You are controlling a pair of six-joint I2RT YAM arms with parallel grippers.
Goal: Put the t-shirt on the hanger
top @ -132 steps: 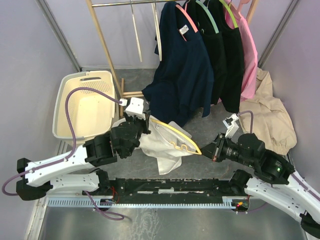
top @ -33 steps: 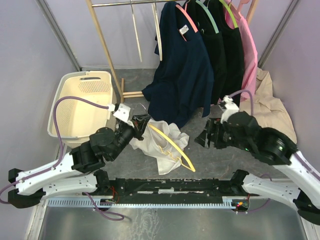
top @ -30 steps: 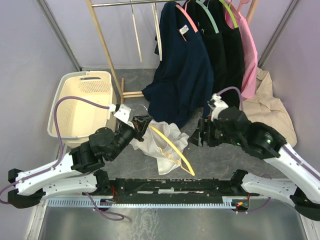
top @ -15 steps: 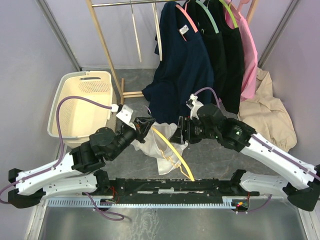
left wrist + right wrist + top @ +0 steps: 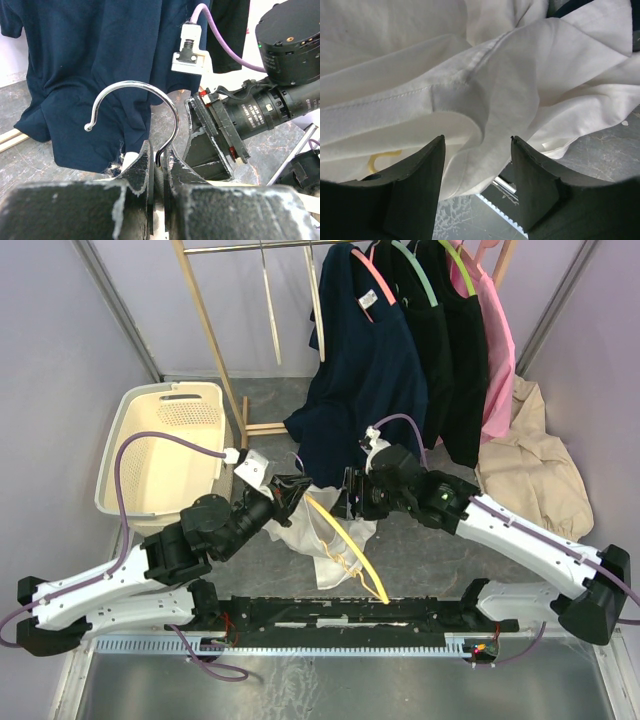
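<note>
The white t-shirt (image 5: pixel 325 537) lies crumpled on the grey table, draped partly over the yellow hanger (image 5: pixel 350 550), whose free end points toward the near edge. My left gripper (image 5: pixel 292 490) is shut on the stem of the hanger's silver hook (image 5: pixel 150 95), which curves up above the fingers (image 5: pixel 142 165). My right gripper (image 5: pixel 348 504) is at the shirt's right side, open, its fingers (image 5: pixel 417 170) straddling a thick fold of the t-shirt (image 5: pixel 510 75). A bit of yellow hanger (image 5: pixel 382 159) shows under the cloth.
A cream laundry basket (image 5: pixel 165 445) stands at the left. A wooden rack (image 5: pixel 210 330) at the back carries a navy shirt (image 5: pixel 365 370), black garments and a pink one. A beige garment (image 5: pixel 535 465) is heaped at the right. A black rail (image 5: pixel 340 612) runs along the near edge.
My right arm has swung left from the right side up to the t-shirt, and its jaws have opened and now stand around a fold. The left gripper has kept hold of the hanger, barely moving.
</note>
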